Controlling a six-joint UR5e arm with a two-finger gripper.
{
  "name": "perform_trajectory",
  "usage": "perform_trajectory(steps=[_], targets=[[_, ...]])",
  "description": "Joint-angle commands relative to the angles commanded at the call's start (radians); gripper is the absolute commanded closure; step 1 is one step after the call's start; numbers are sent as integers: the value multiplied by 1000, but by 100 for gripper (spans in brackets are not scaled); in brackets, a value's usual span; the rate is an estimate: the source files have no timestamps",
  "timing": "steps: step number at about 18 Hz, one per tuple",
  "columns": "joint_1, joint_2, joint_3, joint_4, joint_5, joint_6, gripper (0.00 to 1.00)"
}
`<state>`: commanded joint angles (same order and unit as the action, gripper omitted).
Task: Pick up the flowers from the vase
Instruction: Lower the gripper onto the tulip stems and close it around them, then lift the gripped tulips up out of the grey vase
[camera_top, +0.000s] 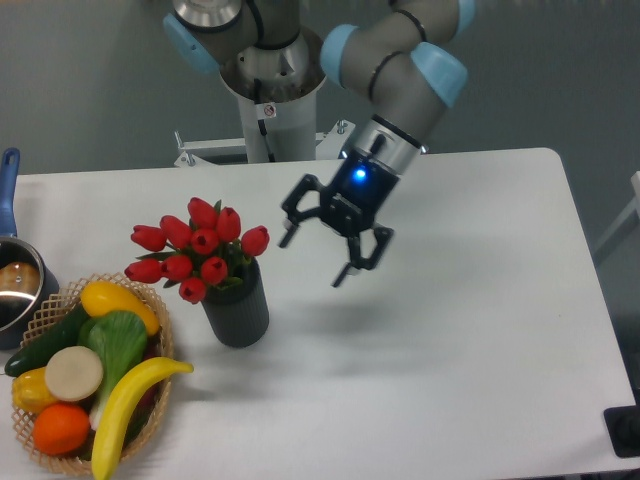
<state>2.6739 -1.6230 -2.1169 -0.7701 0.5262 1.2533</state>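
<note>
Gripper (314, 258) hangs tilted above the table (470, 330), fingers spread apart and holding nothing, just right of the flowers (198, 250) and not touching them. Red tulip buds with green leaves stand in the vase (237, 309), a dark ribbed cylinder resting on the tabletop. Beside it, a woven wicker basket (48, 312) holds glossy toy fruit and vegetables, a yellow banana (125, 398) lying on top.

Woven wicker basket (160, 395) of colourful toy fruit and vegetables (85, 375) at front left of white table (450, 380); blue-handled steel pot (15, 285) at left edge.
</note>
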Motion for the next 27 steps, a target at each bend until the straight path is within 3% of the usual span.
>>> perform_trajectory(steps=[6,11,12,13,15,17,23,27], targets=[[-94,-38,3,5,-25,5,0],[-103,-70,5,6,-101,11,1],[-109,-75,5,6,-103,15,9],[-114,-78,6,6,-103,23,25],[-112,-90,8,5,-103,50,69],[-111,-92,8,5,-101,57,98],[-101,-77,20,5,-106,25,100],[-106,-12,86,5,-138,-176,100]])
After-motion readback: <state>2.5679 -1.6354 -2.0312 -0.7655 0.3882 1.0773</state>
